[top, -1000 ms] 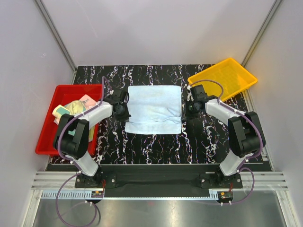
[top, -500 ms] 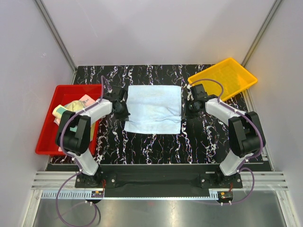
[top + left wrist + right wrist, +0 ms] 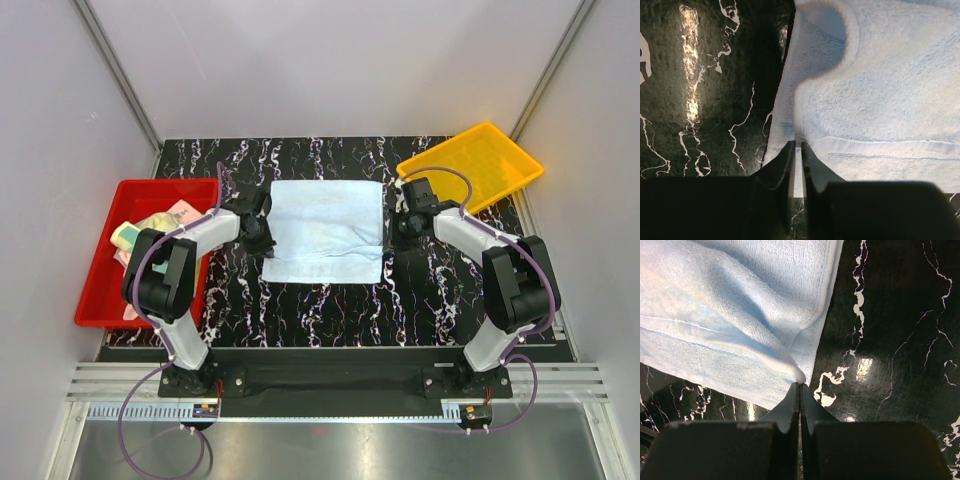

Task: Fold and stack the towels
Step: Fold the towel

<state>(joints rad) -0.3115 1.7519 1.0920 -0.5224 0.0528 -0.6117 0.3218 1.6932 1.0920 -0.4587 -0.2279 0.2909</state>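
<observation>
A light blue towel point(image 3: 328, 230) lies folded on the black marble table, a fold line running across its near part. My left gripper point(image 3: 266, 243) is at its left edge; in the left wrist view the gripper point(image 3: 796, 145) has its jaws a narrow gap apart, tips at the towel's point(image 3: 880, 100) hem, cloth showing in the gap. My right gripper point(image 3: 392, 238) is at the right edge. In the right wrist view that gripper point(image 3: 800, 385) is shut, pinching a corner of the towel point(image 3: 730, 315). More towels point(image 3: 160, 225), pale yellow-green and peach-pink, lie in the red tray.
The red tray point(image 3: 100, 290) stands at the table's left edge. A yellow tray point(image 3: 470, 165) sits at the back right, tilted over the table's corner. Grey walls close in both sides and the back.
The left gripper's jaws have parted slightly at the towel's left edge, and the left arm's elbow has shifted. The right gripper stays pinched on its corner.
</observation>
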